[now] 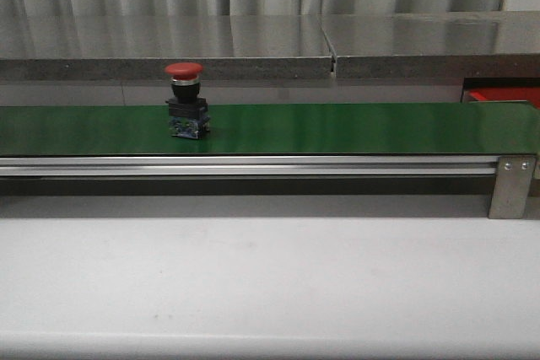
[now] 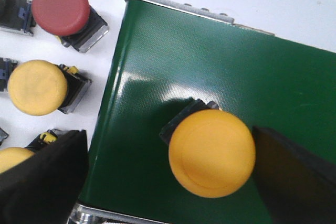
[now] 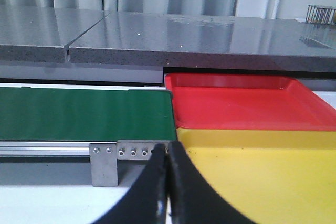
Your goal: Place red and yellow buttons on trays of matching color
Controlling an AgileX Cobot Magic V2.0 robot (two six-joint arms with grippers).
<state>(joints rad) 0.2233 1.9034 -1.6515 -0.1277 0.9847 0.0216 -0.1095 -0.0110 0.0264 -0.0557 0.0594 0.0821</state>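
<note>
Red button [image 1: 186,105] stood upright on green conveyor belt [image 1: 337,128], toward its left end. Yellow button [image 2: 211,152] sat on that belt between wide-spread fingers [image 2: 44,182] of left end effector [image 2: 168,187], untouched. Right end effector [image 3: 167,182] pinched closed, empty, near belt's end beside red tray [image 3: 241,103] and yellow tray [image 3: 262,171].

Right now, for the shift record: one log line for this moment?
left gripper: open, straddling yellow button on belt | right gripper: shut, empty | red button: on belt
</note>
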